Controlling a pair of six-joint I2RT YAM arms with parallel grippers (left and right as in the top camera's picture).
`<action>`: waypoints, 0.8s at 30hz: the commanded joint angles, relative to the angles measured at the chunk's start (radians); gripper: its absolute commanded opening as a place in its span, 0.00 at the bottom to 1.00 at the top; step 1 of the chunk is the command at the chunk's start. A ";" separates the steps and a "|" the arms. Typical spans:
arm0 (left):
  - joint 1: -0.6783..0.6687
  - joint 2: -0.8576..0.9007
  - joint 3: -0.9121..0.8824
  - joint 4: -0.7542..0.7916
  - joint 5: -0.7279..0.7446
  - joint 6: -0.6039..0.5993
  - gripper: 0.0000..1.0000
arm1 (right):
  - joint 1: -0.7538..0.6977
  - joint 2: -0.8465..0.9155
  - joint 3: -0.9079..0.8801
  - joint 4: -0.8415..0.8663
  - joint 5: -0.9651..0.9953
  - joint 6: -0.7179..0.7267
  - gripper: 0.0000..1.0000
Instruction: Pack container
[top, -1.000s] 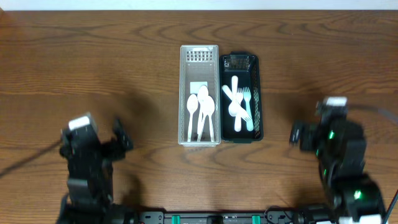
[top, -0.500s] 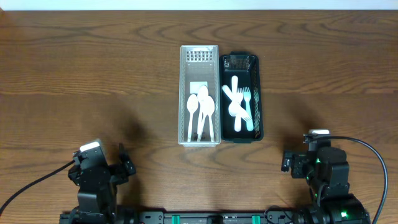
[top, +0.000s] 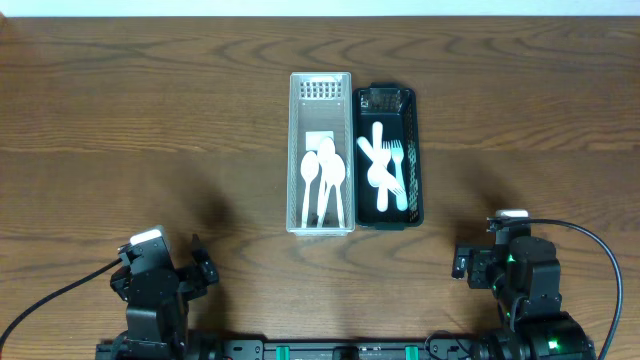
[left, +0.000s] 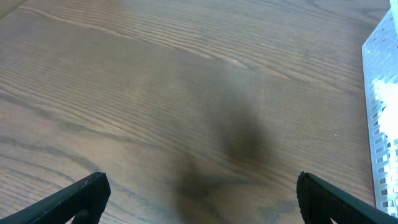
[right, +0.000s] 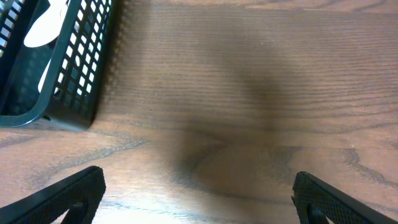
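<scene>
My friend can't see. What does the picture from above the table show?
Two long baskets sit side by side on a wooden table: a white basket with white spoons, a black basket with white forks. The left gripper and right gripper sit open and empty near the bottom edge.

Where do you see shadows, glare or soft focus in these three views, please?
Overhead: sharp and evenly lit, with only faint shadows on the table. Left wrist: a dark, soft-edged shadow mid-frame, and the white basket looks washed out at the right edge. Right wrist: a fainter shadow mid-frame, the black basket slightly soft.
</scene>
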 joint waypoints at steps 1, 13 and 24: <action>-0.002 -0.007 0.003 -0.003 -0.006 0.009 0.98 | 0.011 -0.007 -0.004 -0.003 -0.005 0.009 0.99; -0.002 -0.007 0.003 -0.003 -0.006 0.010 0.98 | 0.010 -0.182 -0.008 -0.049 -0.018 0.005 0.99; -0.002 -0.007 0.003 -0.003 -0.006 0.009 0.98 | 0.009 -0.413 -0.201 0.465 -0.023 -0.118 0.99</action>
